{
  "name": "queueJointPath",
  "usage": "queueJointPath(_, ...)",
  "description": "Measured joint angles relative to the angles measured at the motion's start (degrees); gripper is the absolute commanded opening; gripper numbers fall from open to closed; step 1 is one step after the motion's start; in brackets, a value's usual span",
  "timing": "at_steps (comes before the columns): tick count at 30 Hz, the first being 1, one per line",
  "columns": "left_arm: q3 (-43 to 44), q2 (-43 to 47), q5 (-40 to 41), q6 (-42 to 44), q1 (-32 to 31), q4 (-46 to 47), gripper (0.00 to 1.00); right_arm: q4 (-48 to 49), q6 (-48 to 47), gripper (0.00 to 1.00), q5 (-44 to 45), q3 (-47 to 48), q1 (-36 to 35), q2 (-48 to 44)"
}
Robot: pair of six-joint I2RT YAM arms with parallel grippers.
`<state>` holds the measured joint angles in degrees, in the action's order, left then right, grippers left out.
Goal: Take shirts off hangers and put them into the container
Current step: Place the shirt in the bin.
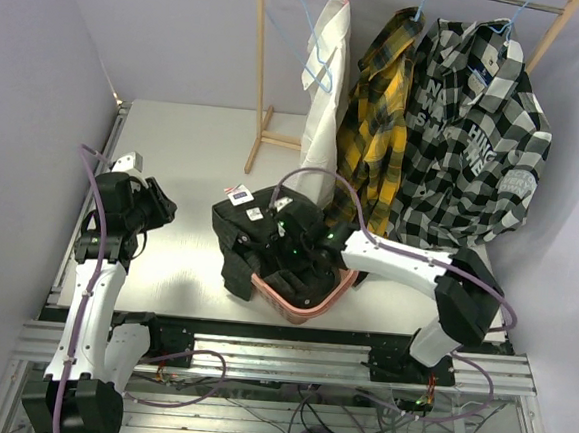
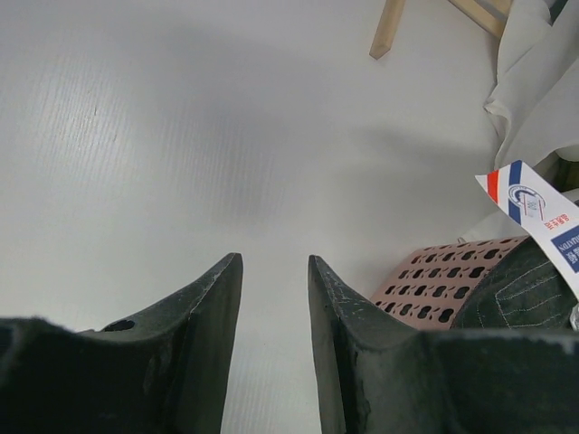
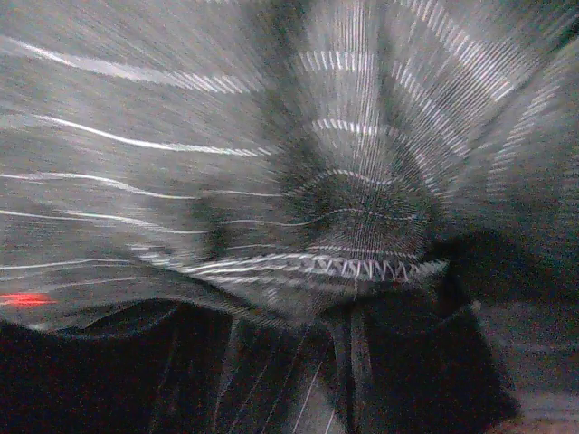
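The dark pinstriped shirt (image 1: 258,239) lies heaped in and over the salmon-pink container (image 1: 315,304). My right gripper (image 1: 312,246) reaches into that heap; in the right wrist view the pinstriped cloth (image 3: 271,154) fills the frame and hides how the jaws stand. My left gripper (image 1: 160,208) (image 2: 274,259) hovers open over bare table, left of the container (image 2: 434,285), holding nothing. The white shirt (image 1: 321,129), yellow plaid shirt (image 1: 377,123) and checked shirt (image 1: 471,141) hang on the rack. An empty light-blue hanger (image 1: 297,17) hangs beside the white one.
The wooden rack's upright pole (image 1: 261,74) and foot (image 2: 389,27) stand at the back of the table (image 1: 175,147). A paper tag (image 2: 534,212) sticks up from the dark shirt. Purple walls close in on both sides.
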<state>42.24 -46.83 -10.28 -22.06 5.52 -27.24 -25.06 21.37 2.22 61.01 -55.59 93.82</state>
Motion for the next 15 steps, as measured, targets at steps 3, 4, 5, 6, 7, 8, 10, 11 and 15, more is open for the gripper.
queueJointPath(3,0.0,0.0,-0.1,0.0,0.0,0.0,0.46,-2.3,-0.8,0.45,1.2,5.0,0.0,-2.2)
queueJointPath(4,0.0,0.0,-0.1,0.0,0.0,0.0,0.46,-2.8,-1.0,0.45,1.5,6.8,0.0,-3.1)
queueJointPath(5,0.0,0.0,-0.1,0.0,0.0,0.0,0.46,-3.3,-1.1,0.45,1.8,8.3,0.0,-4.1)
queueJointPath(6,0.0,0.0,-0.1,0.0,0.0,0.0,0.46,-3.7,-1.3,0.45,2.2,9.8,0.0,-5.2)
queueJointPath(7,0.0,0.0,-0.1,0.0,0.0,0.0,0.46,-4.0,-1.5,0.44,2.6,11.1,0.0,-6.3)
queueJointPath(8,0.0,0.0,-0.1,0.0,0.0,0.0,0.46,-4.1,-1.7,0.43,3.2,12.4,0.0,-7.3)
queueJointPath(10,0.0,0.0,-0.2,0.0,0.0,0.0,0.46,-3.6,-2.2,0.40,4.2,14.3,0.0,-8.8)
queueJointPath(11,0.0,0.0,-0.3,0.0,0.0,0.0,0.46,-3.0,-2.7,0.37,4.5,15.0,0.0,-9.4)
queueJointPath(15,0.0,0.1,-0.3,0.0,0.0,0.0,0.46,1.4,-4.7,0.34,4.5,16.3,0.0,-9.2)
